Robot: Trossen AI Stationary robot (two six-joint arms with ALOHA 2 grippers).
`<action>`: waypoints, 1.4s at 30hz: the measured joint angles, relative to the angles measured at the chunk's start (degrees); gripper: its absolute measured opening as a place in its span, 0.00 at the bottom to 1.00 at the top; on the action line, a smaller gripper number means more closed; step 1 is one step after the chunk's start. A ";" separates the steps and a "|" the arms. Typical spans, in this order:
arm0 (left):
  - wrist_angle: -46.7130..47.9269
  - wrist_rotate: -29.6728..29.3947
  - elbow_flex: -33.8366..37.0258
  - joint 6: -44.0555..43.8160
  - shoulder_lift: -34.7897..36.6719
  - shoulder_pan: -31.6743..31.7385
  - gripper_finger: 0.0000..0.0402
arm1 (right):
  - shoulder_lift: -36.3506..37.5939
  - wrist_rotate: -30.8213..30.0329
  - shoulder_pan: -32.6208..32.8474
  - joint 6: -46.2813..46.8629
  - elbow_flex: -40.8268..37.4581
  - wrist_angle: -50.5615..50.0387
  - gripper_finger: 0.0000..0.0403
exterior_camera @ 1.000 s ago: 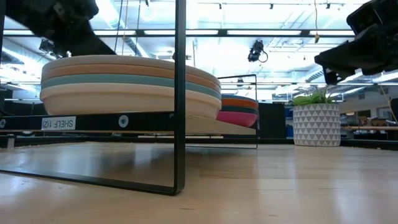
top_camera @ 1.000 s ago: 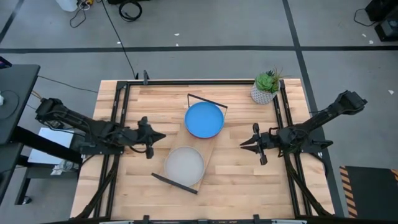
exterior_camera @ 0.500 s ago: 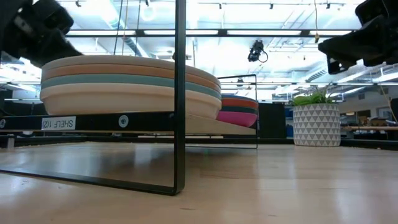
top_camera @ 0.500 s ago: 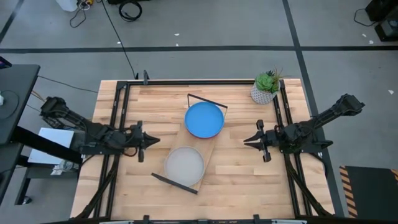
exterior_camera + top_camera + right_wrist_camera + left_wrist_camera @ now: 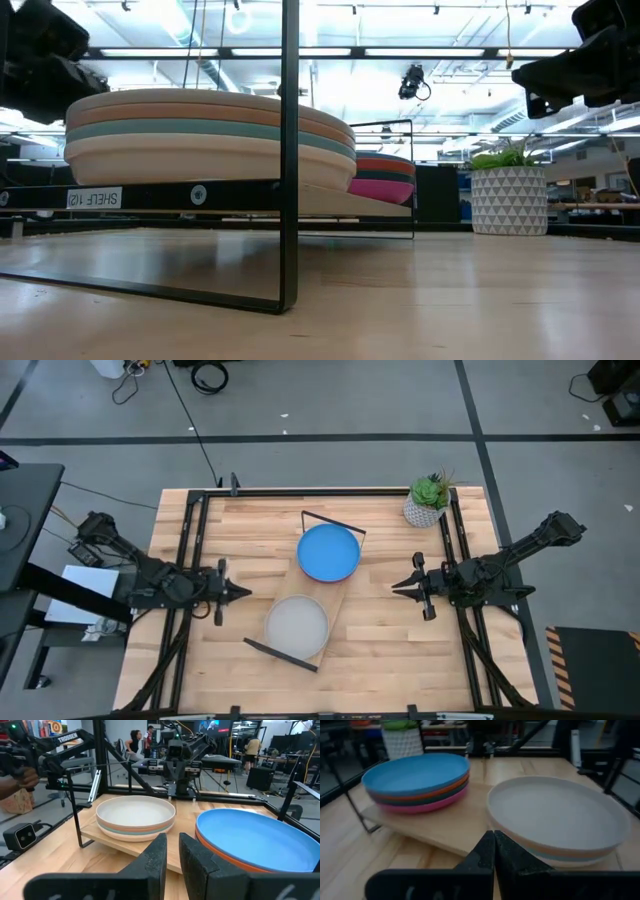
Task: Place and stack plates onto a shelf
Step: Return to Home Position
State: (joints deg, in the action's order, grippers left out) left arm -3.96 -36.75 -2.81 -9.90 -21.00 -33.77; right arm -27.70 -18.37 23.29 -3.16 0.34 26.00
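Two stacks of plates sit on the light-wood shelf (image 5: 319,589), which lies slantwise mid-table. The far stack (image 5: 328,553) has a bright blue plate on top, with orange, a dark one and magenta under it (image 5: 417,780). The near stack (image 5: 296,627) is topped by a grey plate over tan, blue-green and cream ones (image 5: 200,135). My left gripper (image 5: 246,593) hangs shut to the left of the shelf. My right gripper (image 5: 394,588) hangs to its right, fingers close together. Both point at the shelf and touch nothing.
A white patterned pot with a green plant (image 5: 425,505) stands at the table's far right corner. Thin black wire frames rise at the shelf's short ends (image 5: 333,520) (image 5: 280,653). Bare slatted wood lies between each gripper and the shelf. People stand in the room behind (image 5: 135,742).
My left gripper has drawn back from the shelf toward the table's left edge and a little toward the near edge, staying shut. My right gripper has pulled back slightly toward the right edge and then held still. The plates and the shelf have not moved.
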 joint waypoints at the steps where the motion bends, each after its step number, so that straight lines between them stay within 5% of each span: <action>1: 0.06 0.03 0.00 1.17 0.59 -0.64 0.01 | -0.02 0.00 0.00 -0.02 0.00 0.00 0.14; 20: 1.36 2.41 0.02 16.85 13.78 -16.06 0.02 | -0.02 0.02 0.00 0.00 0.00 0.04 0.14; 29: 2.14 2.28 0.02 3.52 14.17 -16.60 0.06 | -0.02 0.02 0.00 0.00 0.00 0.04 0.14; 42: 2.07 2.29 0.02 3.07 14.17 -16.58 0.06 | -0.02 0.02 0.00 0.00 0.00 0.04 0.14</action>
State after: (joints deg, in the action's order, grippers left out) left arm -1.89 -34.46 -2.79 -6.83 -6.83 -50.35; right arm -27.73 -18.35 23.29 -3.16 0.34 26.04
